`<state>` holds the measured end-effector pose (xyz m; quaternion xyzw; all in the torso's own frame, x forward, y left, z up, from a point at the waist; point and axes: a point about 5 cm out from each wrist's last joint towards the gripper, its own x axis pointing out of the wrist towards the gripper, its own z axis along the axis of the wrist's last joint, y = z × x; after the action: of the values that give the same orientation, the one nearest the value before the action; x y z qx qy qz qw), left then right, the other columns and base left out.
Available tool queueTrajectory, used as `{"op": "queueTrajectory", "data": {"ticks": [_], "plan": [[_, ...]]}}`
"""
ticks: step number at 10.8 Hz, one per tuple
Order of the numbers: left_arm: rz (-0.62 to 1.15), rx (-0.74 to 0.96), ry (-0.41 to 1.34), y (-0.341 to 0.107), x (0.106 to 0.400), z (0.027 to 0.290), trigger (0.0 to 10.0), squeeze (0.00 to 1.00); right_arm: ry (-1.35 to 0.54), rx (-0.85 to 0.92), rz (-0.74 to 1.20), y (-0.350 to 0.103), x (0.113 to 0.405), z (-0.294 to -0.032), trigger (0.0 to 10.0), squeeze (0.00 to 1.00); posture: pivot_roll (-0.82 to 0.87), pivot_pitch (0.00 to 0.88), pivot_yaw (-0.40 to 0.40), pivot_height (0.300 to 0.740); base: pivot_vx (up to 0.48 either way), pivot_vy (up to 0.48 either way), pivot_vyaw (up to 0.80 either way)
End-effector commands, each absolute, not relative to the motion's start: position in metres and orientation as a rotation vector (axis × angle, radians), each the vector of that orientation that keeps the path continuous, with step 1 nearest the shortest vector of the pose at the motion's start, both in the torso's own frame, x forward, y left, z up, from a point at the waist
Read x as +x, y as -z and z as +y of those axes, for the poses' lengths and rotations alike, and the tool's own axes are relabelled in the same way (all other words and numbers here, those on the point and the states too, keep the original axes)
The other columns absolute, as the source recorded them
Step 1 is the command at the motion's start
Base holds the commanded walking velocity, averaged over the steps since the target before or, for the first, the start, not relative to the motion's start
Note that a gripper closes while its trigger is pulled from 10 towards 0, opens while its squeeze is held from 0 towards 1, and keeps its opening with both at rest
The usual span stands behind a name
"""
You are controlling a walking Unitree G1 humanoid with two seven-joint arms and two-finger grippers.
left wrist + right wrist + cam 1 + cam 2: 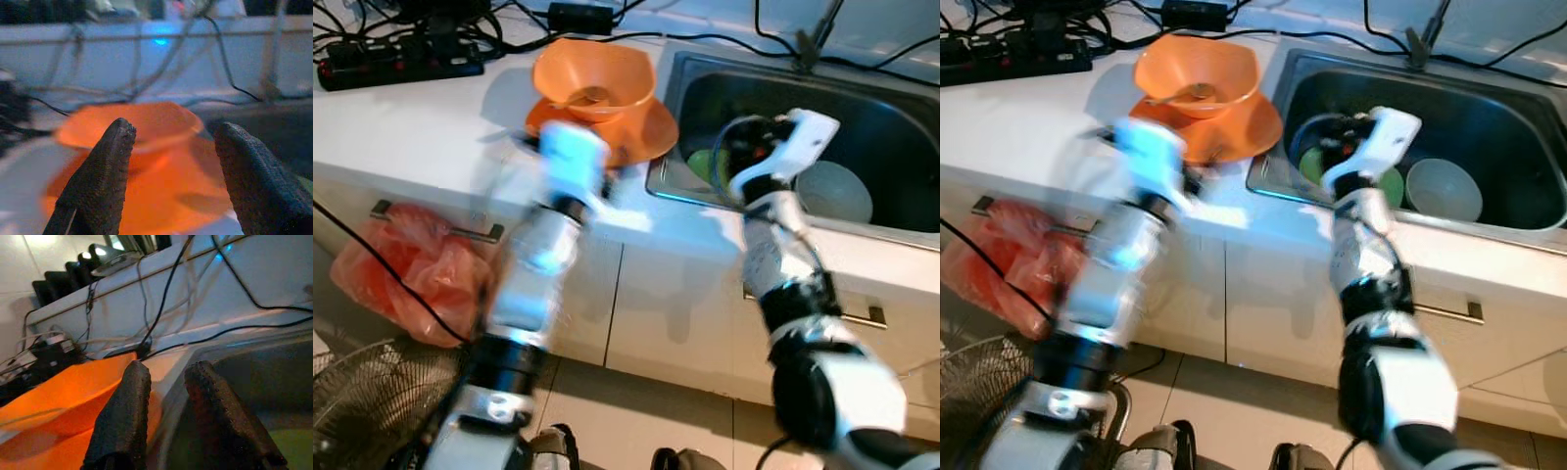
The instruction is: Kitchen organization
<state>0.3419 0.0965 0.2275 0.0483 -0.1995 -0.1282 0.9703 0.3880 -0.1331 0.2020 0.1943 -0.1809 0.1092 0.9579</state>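
Observation:
An orange bowl with a spoon in it stands on an orange plate, on the white counter just left of the steel sink. In the sink lie a green dish and a pale bowl. My left gripper is open and empty, blurred, close in front of the orange plate. My right gripper hangs over the sink's left edge. Its fingers stand a little apart with nothing between them.
A power strip and several black cables run along the back of the counter. A red plastic bag hangs from a drawer handle at the left. A fan grille stands on the floor below it.

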Motion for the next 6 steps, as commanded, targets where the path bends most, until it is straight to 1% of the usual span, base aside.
{"op": "queueTrajectory", "data": {"ticks": [1,4,5,6], "plan": [[-0.456,0.106,0.244,-0.236,0.338,0.095,10.0,0.0,-0.212,0.419,-0.356,-0.196,0.385,-0.136,10.0,0.0,0.08,0.14,-0.079,0.74,0.0,0.0,0.0],[-0.542,0.1,0.175,-0.248,0.33,0.108,10.0,0.01,-0.204,0.463,-0.289,-0.174,0.372,-0.129,10.0,0.0,0.09,0.132,-0.082,0.74,0.0,0.0,0.0],[-0.519,0.09,0.131,-0.244,0.334,0.119,10.0,1.0,-0.206,0.478,-0.27,-0.169,0.369,-0.124,10.0,0.0,0.09,0.128,-0.082,0.74,0.0,0.0,0.0],[-0.504,0.101,0.108,-0.241,0.337,0.124,10.0,1.0,-0.211,0.473,-0.264,-0.168,0.368,-0.122,10.0,0.0,0.09,0.124,-0.081,0.74,0.0,0.0,0.0]]}}
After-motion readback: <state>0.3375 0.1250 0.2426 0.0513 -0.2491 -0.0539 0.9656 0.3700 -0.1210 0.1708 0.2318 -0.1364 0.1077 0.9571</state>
